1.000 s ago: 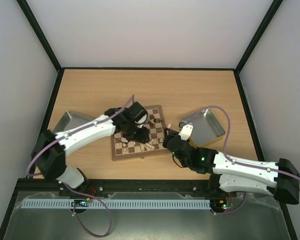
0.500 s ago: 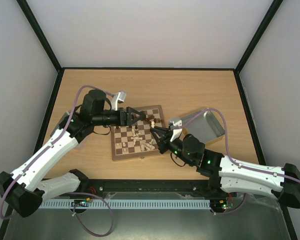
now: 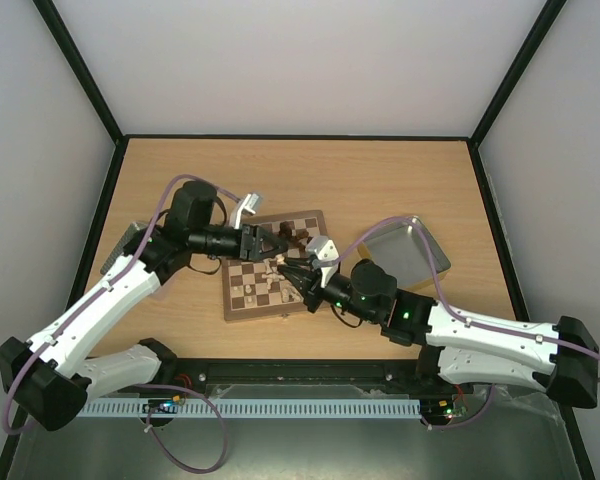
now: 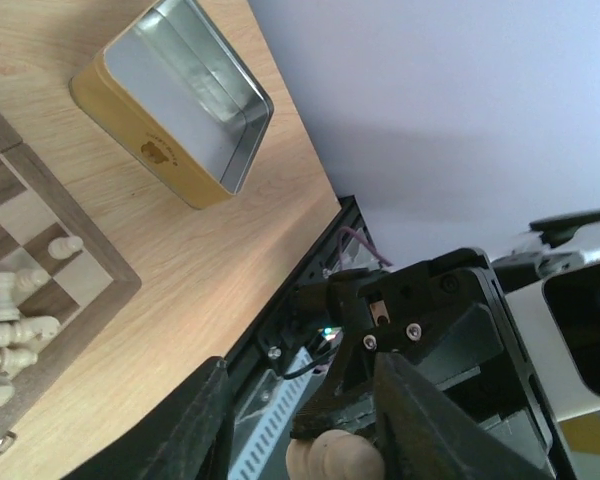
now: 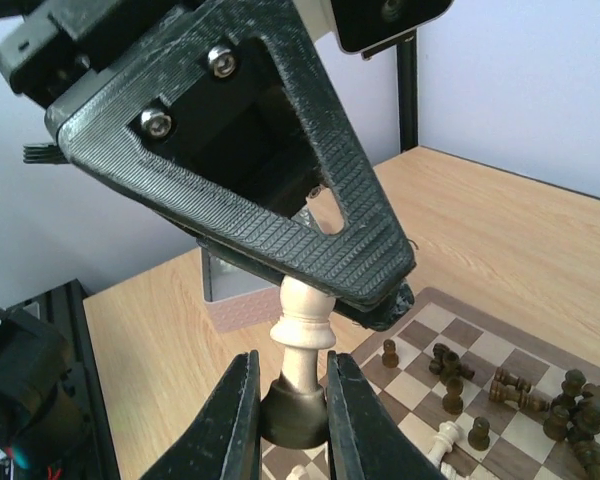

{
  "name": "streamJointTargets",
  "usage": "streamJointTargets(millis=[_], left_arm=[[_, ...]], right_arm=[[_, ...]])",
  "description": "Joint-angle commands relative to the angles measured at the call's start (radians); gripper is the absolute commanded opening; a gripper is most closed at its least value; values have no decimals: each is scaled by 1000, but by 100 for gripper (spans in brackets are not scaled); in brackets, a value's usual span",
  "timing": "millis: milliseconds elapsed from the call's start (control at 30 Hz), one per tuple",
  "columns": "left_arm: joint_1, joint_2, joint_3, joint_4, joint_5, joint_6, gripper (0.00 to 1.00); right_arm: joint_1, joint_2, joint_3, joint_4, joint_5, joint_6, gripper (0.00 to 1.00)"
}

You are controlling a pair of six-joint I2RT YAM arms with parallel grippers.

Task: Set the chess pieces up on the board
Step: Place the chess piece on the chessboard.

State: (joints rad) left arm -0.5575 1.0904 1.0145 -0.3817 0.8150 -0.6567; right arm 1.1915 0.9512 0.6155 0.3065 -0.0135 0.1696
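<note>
Bright even light, soft shadows, close-up fg slightly blurred

A black finger [image 5: 280, 190] of the left gripper [image 3: 276, 246] hides the head of the pale cream wooden chess piece [image 5: 302, 330] from you; the left wrist view's bottom edge cuts that piece off. From above, it and the right gripper [image 3: 290, 268] cover the middle of the square checkered wooden board [image 3: 238, 305], whose figures you cannot name at that size.

cream piece [image 4: 332, 458] between left gripper's [image 4: 300, 395] parted jaws, grey tray [image 4: 152, 152] beyond board [image 4: 38, 212]
</note>
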Motion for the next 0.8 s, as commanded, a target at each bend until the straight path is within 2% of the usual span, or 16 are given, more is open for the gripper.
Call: streamJointTargets(millis=[0,267,500,567,633,700,767], left_arm=[[4,8,12,-100,16,70,36],[4,8,13,-139,50,99,29],[4,7,12,-154,42,119,5],[4,8,8,-155,35,119,3],[4,8,10,-165,5,127,2],[5,6,16,-190,-78,146,4],[5,6,15,-220,-201,169,4]], right_arm=[[-1,10,32,-10,-21,-19,6],[-1,42,41,-20,-12,-16,5],[-1,61,44,-22,-15,-6,5],[-1,71,48,-29,-10,7,12],[-1,79,54,-38,10,28,26],[-1,80,52,-47,31,53,41],[-1,72,40,-49,49,76,49]])
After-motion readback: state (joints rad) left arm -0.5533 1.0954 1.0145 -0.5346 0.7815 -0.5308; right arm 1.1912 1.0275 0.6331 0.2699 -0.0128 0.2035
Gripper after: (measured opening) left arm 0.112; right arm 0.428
